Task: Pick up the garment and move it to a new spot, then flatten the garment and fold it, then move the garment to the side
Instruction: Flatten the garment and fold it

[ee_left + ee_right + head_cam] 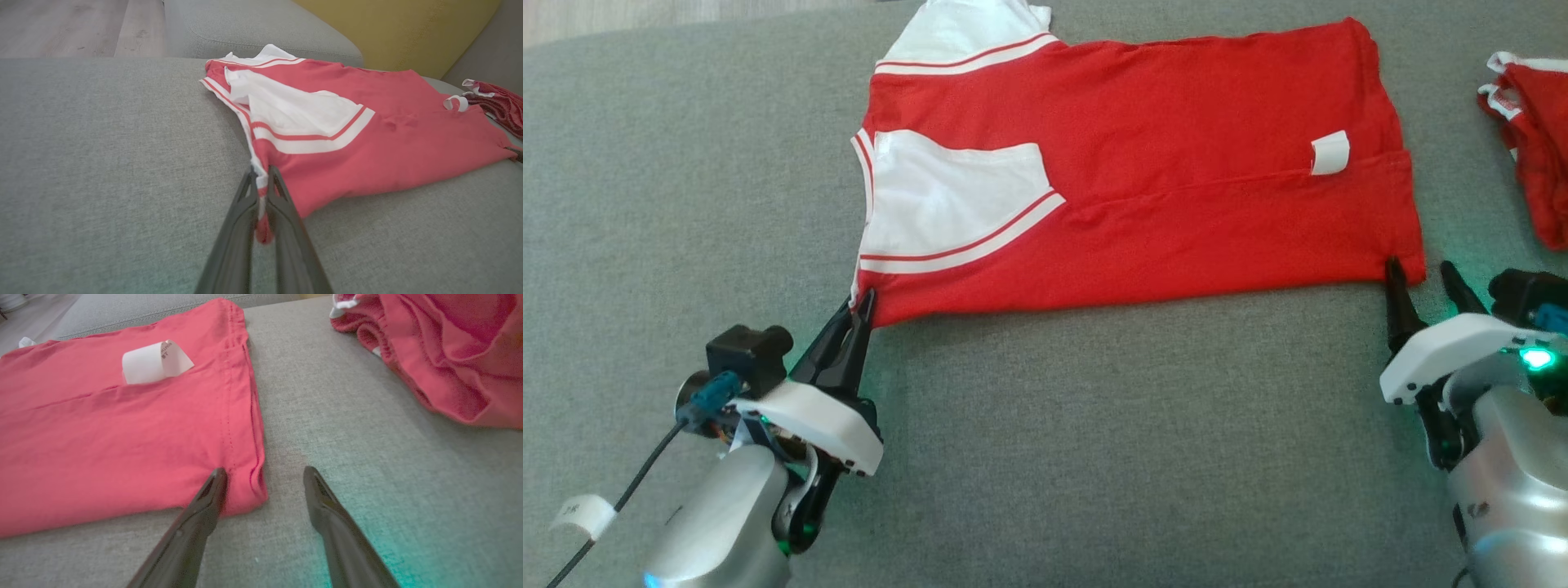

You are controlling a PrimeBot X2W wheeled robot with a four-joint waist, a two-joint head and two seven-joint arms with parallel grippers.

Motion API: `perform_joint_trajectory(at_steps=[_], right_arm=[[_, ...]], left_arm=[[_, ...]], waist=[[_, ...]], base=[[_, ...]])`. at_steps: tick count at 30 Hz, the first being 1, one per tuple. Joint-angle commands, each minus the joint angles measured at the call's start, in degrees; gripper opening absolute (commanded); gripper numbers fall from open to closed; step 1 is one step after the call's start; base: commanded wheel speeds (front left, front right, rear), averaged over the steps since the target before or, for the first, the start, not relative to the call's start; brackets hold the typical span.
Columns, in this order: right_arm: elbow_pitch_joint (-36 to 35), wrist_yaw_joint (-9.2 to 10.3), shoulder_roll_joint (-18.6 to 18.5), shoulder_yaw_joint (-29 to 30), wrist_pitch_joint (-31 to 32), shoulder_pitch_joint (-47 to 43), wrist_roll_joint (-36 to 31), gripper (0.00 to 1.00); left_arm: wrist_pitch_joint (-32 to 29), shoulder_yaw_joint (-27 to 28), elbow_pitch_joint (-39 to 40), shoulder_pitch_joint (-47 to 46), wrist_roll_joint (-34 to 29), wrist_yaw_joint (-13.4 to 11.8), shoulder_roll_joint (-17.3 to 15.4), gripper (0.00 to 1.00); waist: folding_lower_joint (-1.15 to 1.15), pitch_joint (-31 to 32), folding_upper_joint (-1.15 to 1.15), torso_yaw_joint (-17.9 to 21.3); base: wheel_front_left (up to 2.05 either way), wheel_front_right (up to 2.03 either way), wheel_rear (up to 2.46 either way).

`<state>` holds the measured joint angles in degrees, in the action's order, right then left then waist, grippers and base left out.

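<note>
No text I can read in full. White tag on the garment: small dark print along its upper edge, ending in what looks like a "T"; the rest is too blurred. Tape flag on the cable: handwritten marks, illegible to me.

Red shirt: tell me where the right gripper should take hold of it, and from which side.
Take the red shirt at its near hem corner, coming in low from the near edge. That corner lies flat, and the open right gripper straddles it, one finger on cloth, one on the cushion. It would mirror the left gripper, shut on the other near corner.
</note>
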<state>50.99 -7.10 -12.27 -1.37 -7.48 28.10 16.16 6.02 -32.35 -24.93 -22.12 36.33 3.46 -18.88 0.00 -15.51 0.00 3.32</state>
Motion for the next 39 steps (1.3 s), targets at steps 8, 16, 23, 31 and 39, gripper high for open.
perform_joint_trajectory(at_steps=[8,16,23,31,39], right_arm=[[-0.3,-0.39,-3.9,-6.9,3.1,1.2,3.7,0.00],[-3.9,-0.39,-9.2,-11.3,3.8,-2.8,6.5,0.00],[-9.4,-0.39,-13.0,-11.4,5.6,-11.6,8.3,0.00],[-16.5,-0.39,-13.7,-7.4,8.3,-20.8,7.3,0.00],[-22.6,-0.39,-11.0,-3.1,12.2,-26.2,5.5,0.89]], left_arm=[[0.3,1.8,2.5,-0.8,0.1,-1.1,-2.7,0.00],[1.0,1.2,5.1,4.5,0.6,-2.4,-3.3,0.00],[1.4,-0.2,8.3,12.2,2.0,-3.9,-2.5,0.00],[1.2,-1.7,10.2,17.3,2.9,-4.9,-1.9,0.00],[1.1,-2.4,9.3,17.9,3.0,-5.1,-1.7,0.00]], waist=[[0.00,2.2,0.00,-0.3],[0.00,6.6,0.00,-0.7],[0.00,10.0,0.00,-1.8],[0.00,11.0,0.00,-2.2],[0.00,12.2,0.00,-1.8]], base=[[0.00,0.00,0.00],[0.00,0.00,0.00],[0.00,0.00,0.00],[0.00,0.00,0.00],[0.00,0.00,0.00]])
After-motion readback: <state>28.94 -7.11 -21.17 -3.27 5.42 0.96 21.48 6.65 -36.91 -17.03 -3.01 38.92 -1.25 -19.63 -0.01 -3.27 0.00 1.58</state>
